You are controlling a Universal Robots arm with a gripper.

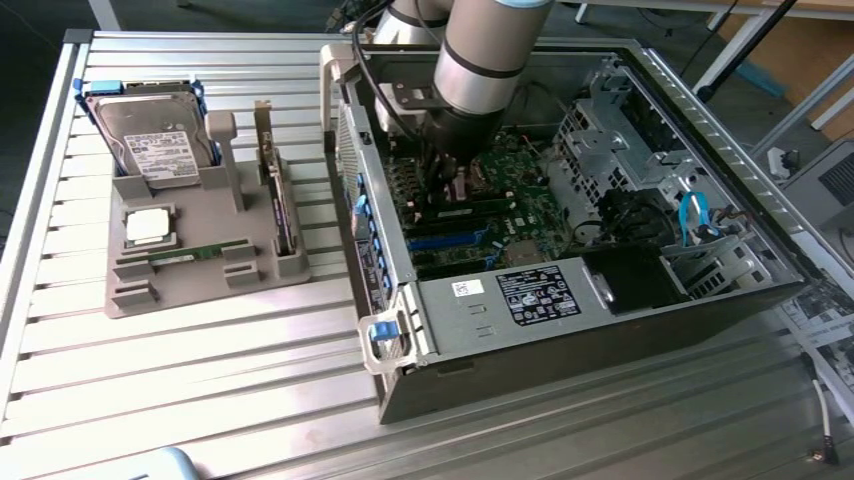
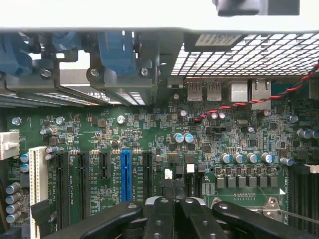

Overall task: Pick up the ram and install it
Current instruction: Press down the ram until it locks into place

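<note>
The gripper (image 2: 174,206) is sitting low inside the open computer case (image 1: 534,370), its fingers (image 2: 160,219) pressed together just above the motherboard (image 2: 99,139). In the wrist view the closed fingertips are meeting over the board with a dark upright piece standing right ahead of them; whether anything thin is pinched between them I cannot tell, and no green stick is showing there.

Taking the case as the landmark: the arm (image 1: 487,60) is reaching down into it from above, its silver forearm leaning steeply and the wrist pointing at the board in the middle of the case, close to the black and blue expansion slots (image 2: 125,174).

Outside the case, toward the exterior view's left, a grey parts tray (image 1: 200,285) is resting on the slatted metal table (image 1: 200,400). The ram (image 1: 198,253) is lying flat in the tray's second holder from the front, its long axis running roughly crosswise to the case's nearest side wall, pointing toward it. So from the gripper the ram is lying well apart, out over that wall and across to the tray.

Farther back on the tray, a square silver processor (image 1: 147,225) is sitting behind the ram, an upright dark expansion card (image 1: 276,190) is standing nearer the case, and a hard drive (image 1: 154,150) is leaning at the tray's far end.
</note>
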